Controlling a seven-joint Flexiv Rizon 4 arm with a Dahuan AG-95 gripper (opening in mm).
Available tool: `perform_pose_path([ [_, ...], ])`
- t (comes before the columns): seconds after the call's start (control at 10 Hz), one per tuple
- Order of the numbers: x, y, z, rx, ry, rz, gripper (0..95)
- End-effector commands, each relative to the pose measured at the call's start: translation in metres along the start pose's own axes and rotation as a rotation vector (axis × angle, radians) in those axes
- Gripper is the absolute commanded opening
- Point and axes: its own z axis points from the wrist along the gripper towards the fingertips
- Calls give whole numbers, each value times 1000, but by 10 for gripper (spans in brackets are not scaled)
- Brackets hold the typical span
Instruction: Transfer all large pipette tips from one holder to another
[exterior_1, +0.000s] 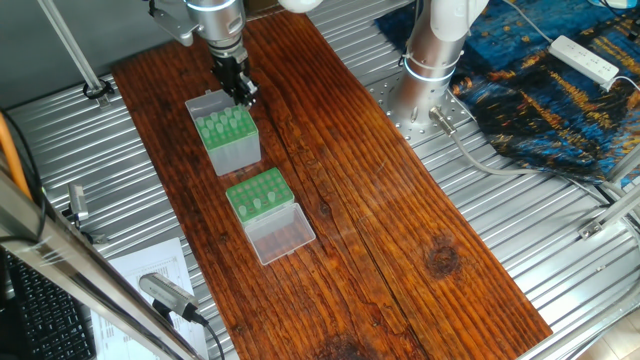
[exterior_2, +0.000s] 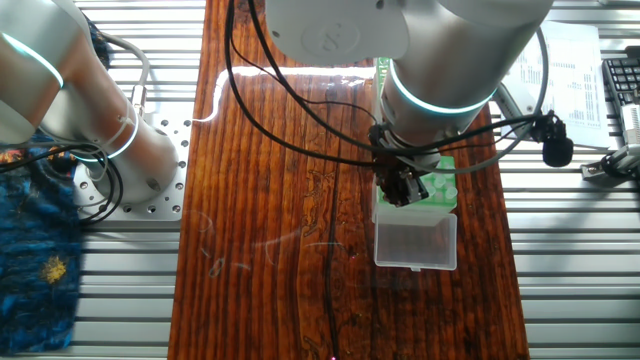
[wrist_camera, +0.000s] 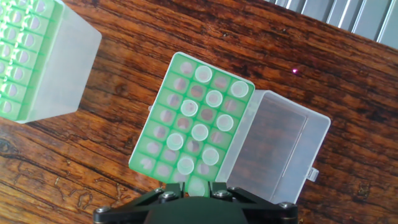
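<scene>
Transfer partway: low rack (wrist_camera: 163, 112) partly filled
About ten large pipette tips (wrist_camera: 199, 132) seated, taller holder (wrist_camera: 68, 68) looks still stocked, can't tell gripper (exterior_1: 242, 96) opening

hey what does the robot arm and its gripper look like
The arm is smooth silver-grey, built of rounded segments, with a glowing pale-blue ring at a joint and black cables looping along it. The gripper is small and black with two short fingers.

A wooden board on a metal table

A long brown wooden board (exterior_1: 380, 190) is laid across a ribbed silver table (exterior_1: 540, 230). A blue and yellow cloth (exterior_1: 545, 90) with a white power strip (exterior_1: 585, 58) is seen past one edge, and papers (exterior_1: 150, 265) near another.
</scene>
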Motion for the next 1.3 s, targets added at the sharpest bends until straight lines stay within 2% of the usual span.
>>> perform_pose_path([
  [0.1, 0, -1, 1, 1, 0, -1, 190],
  [0.7, 0, -1, 2, 5, -3, -1, 190],
  [0.8, 0, -1, 2, 5, -3, -1, 0],
  [1.3, 0, -1, 2, 5, -5, -4, 0],
])
